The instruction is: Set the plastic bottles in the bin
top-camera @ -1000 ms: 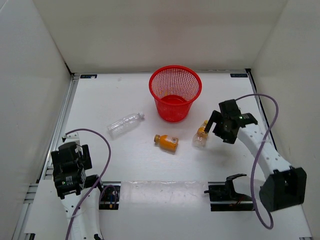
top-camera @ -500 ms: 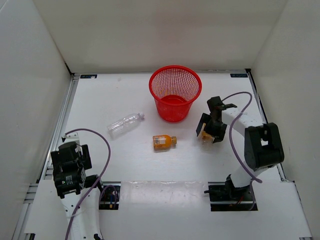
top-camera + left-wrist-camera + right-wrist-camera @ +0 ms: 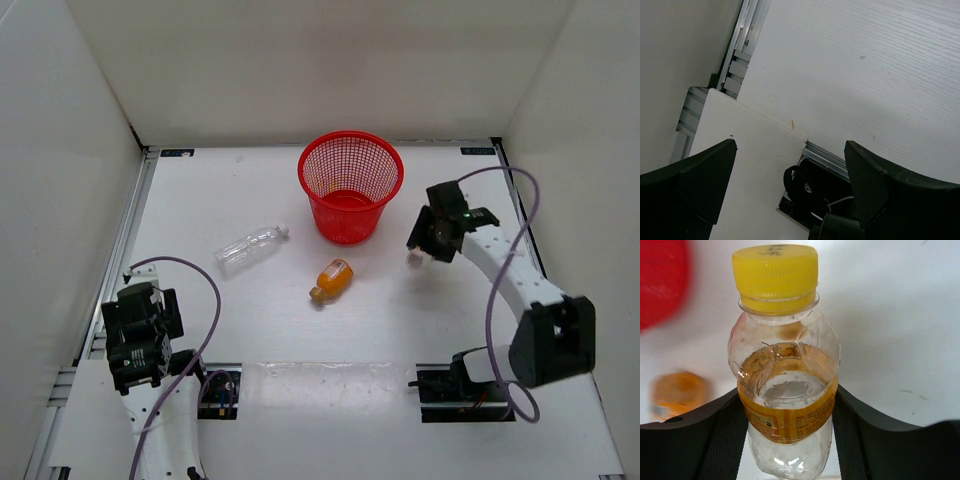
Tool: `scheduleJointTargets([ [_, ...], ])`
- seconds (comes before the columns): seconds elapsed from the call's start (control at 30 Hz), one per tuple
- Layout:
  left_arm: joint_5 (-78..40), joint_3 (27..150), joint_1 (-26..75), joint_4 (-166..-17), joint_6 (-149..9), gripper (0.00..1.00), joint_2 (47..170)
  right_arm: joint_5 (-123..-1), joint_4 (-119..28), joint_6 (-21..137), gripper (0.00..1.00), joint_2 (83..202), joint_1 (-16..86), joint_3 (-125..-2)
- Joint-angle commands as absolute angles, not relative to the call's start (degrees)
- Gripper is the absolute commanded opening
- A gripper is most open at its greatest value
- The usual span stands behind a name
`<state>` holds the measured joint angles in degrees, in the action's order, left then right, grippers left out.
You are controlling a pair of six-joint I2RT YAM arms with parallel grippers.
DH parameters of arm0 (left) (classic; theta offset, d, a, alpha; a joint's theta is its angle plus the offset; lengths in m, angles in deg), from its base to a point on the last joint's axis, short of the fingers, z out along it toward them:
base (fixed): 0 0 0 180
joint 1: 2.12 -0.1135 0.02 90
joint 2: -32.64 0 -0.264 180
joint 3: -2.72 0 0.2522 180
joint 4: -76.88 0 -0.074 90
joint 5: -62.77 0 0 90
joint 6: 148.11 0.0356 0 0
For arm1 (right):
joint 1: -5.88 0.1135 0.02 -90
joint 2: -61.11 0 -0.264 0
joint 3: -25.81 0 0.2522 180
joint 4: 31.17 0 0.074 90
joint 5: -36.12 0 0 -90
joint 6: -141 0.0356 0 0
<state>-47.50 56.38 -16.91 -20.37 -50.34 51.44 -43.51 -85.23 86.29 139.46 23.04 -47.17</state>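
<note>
Since a second ago, the right end effector [image 3: 425, 245] has been closed on the small bottle [image 3: 785, 385] and drawn nearer the bin [image 3: 312, 160]. The orange bottle [image 3: 332, 279] has been turned round and now lies slantwise, neck toward the near left. The small bottle is clamped at its label band, cap pointing toward the wrist. Whether it is clear of the worktop [image 3: 220, 200] cannot be told.

For the carry to go well, the squeeze should be kept steady: the thin wall is already crumpled, and a harder pinch could let the bottle be squirted out. The bottle should be raised above the rim before any sideways travel, since the bin looks light and could be tipped by a knock. Release is best made over the middle of the opening, not at its edge.

The long bottle [image 3: 250, 249] lies well to the left. The left end effector [image 3: 790, 145] is held wide apart with nothing in it, at the near left corner.
</note>
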Motion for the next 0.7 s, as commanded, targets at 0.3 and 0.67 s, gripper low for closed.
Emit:
scheduleJointTargets([
  [0.3,-45.09,55.60,-16.71,-21.78,-47.21,1.00,52.59,-36.55,-70.66,71.14,0.36,142.20,32.76,-80.11],
  [0.67,-47.80,58.23,-16.71,-22.83,-46.68,1.00,49.77,-37.45,-87.13,62.18,0.99,164.40,41.63,-103.62],
])
